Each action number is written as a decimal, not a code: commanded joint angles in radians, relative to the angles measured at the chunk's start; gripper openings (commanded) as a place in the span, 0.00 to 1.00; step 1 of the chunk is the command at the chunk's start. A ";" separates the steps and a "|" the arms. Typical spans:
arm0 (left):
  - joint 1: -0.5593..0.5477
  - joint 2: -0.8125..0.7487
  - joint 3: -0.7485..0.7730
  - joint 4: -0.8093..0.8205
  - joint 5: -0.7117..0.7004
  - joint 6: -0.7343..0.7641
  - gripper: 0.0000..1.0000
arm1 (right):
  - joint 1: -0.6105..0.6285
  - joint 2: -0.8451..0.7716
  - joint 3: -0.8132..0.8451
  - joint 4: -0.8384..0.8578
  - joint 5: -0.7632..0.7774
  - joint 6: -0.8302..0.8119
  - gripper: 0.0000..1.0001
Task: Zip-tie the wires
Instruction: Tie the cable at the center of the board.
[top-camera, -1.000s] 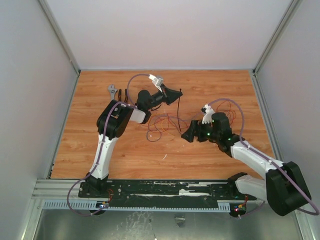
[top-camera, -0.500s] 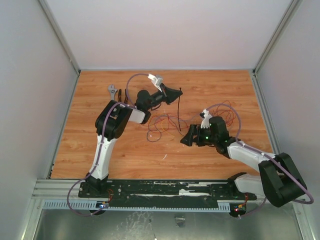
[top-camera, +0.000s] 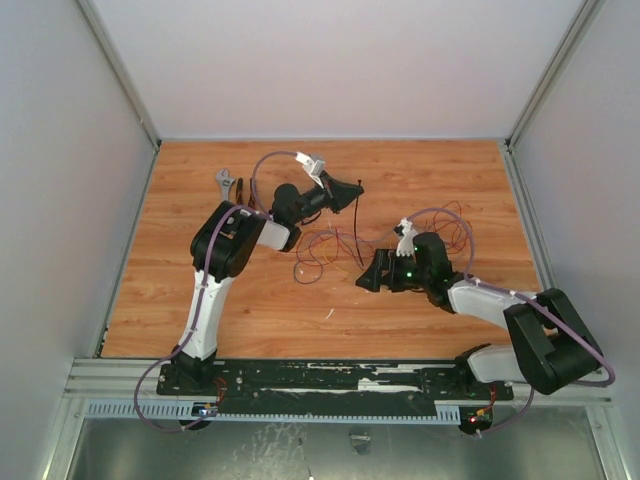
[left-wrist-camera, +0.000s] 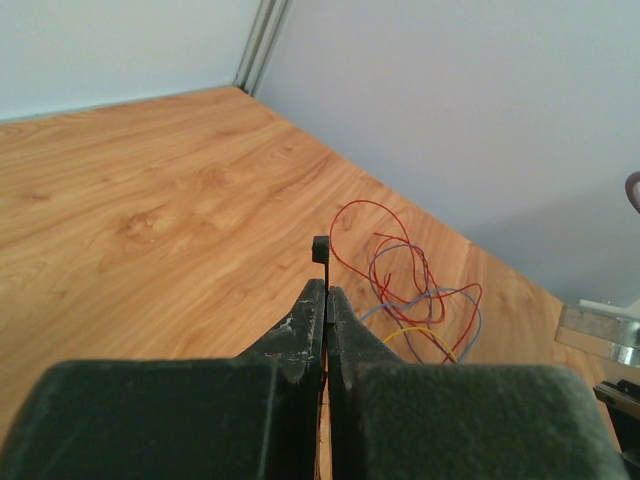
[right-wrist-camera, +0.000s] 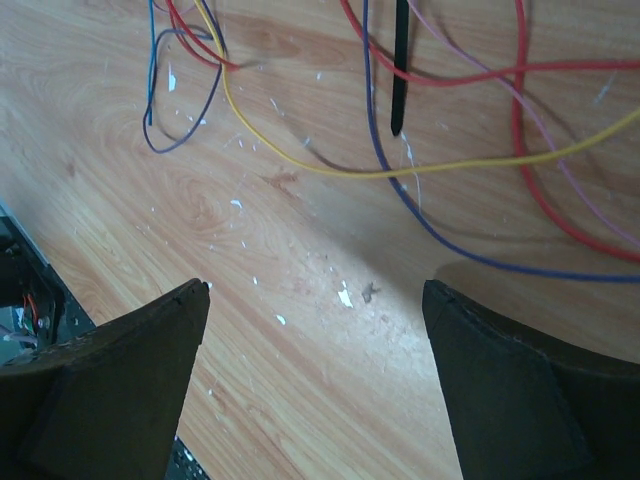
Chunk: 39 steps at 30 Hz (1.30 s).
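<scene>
Wires: one loose bunch.
Zip tie: one, clamped in my left gripper.
Right gripper: jaws wide, holding nothing.

right hand: spread wide, bare worktop below it.
just ahead: wires and zip tie cross the path.
far left: wrench and pliers lie close together.

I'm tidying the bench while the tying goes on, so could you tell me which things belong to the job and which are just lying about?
Job: the wires; the zip tie, pinched in the left hand; the open right hand.
Lying about: the wrench at the far left; a small white scrap.
</scene>
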 joint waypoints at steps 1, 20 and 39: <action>-0.009 -0.052 -0.017 0.042 -0.009 0.027 0.00 | 0.008 0.061 0.036 0.029 0.003 -0.004 0.90; -0.011 -0.037 -0.019 0.061 0.029 0.009 0.00 | 0.000 0.322 0.259 0.031 0.044 -0.099 0.93; -0.012 -0.021 -0.032 0.064 0.031 0.014 0.00 | -0.033 0.471 0.435 0.031 0.063 -0.184 0.94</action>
